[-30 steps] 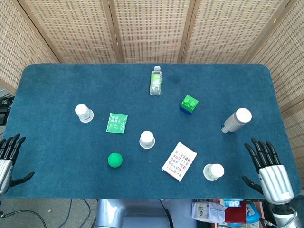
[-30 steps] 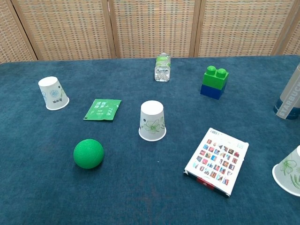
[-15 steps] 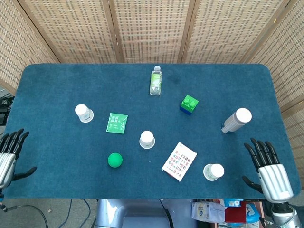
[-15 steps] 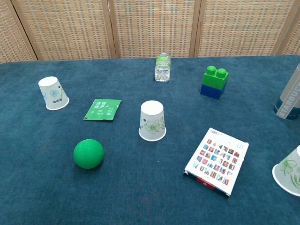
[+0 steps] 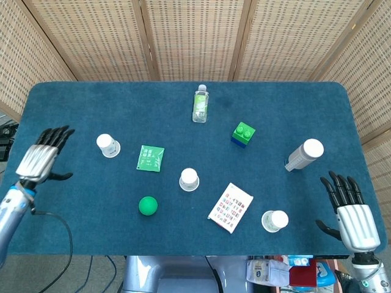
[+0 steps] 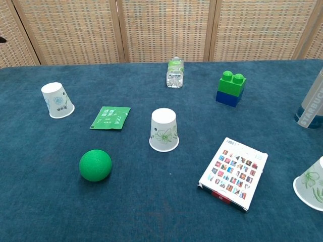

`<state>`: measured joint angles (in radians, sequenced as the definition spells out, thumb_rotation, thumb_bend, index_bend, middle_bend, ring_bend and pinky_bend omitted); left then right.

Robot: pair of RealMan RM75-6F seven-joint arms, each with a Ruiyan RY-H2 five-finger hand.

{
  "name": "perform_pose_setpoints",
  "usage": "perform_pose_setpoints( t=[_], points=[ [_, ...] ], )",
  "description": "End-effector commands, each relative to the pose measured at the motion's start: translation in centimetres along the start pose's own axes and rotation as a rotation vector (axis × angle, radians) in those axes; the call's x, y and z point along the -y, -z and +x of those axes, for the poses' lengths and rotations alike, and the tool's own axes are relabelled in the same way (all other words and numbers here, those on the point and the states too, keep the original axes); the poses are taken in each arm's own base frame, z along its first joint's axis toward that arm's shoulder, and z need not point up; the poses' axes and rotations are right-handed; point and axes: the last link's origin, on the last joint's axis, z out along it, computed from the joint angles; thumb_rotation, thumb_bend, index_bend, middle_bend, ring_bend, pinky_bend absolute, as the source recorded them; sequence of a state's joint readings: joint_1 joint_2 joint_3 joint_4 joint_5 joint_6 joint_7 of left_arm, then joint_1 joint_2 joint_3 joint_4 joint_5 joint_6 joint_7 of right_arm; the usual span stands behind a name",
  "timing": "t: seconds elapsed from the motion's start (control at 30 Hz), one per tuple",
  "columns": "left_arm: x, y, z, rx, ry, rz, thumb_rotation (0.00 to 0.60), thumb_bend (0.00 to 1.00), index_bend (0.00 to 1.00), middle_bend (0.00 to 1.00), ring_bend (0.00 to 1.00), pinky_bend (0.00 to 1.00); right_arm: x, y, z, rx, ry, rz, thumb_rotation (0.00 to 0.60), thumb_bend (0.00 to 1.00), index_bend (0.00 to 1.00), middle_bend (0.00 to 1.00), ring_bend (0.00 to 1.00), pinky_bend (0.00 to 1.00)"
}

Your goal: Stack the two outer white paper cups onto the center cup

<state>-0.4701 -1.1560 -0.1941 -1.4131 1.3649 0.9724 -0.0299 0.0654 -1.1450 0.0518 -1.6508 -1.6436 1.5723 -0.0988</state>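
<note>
Center cup [image 5: 189, 179], a tapered white paper cone, stands inverted on the napped blue table [image 5: 73, 110], flanked by left cup [image 5: 108, 145], right cup [image 5: 275, 220], and two empty, splayed hands: left hand [image 5: 43, 159], right hand [image 5: 349, 210].

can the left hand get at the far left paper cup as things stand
Probably yes. The left hand is open beside the left paper cup, and only bare blue table lies between them; the green packet sits on the cup's other side.

Blue-carpeted surface [image 5: 91, 97] with rounded far corners. Behind its far edge, woven rattan screen panels [image 5: 195, 36] in pale wooden frames. Even, soft lighting. Grey floor [image 5: 91, 271] with cables below the near edge.
</note>
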Motion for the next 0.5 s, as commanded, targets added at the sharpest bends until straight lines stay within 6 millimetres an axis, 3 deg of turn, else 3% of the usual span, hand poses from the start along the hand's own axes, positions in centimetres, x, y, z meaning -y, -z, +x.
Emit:
perform_pose_setpoints(
  t=[0.03,0.2,0.5],
  points=[
    [-1.8,-4.7,-1.3,0.062,0.033,0.007,0.600,0.13,0.00,0.00,0.00,0.02,-0.5,-0.4,-0.2,0.008,-0.002,-0.019,0.600,0.00,0.00,0.00,0.00,0.00],
    [-3.3,-7.5,-2.6,0.076,0.047,0.006,0.600,0.13,0.00,0.04,0.05,0.13,-1.3,-0.9,-0.2,0.008,-0.008,-0.052,0.600,0.00,0.00,0.00,0.00,0.00],
    [-5.2,-12.0,-4.6,0.102,0.052,0.025,0.600,0.13,0.05,0.20,0.23,0.27,-2.4,-1.4,-0.5,0.024,-0.001,-0.096,0.600,0.00,0.00,0.00,0.00,0.00]
  ],
)
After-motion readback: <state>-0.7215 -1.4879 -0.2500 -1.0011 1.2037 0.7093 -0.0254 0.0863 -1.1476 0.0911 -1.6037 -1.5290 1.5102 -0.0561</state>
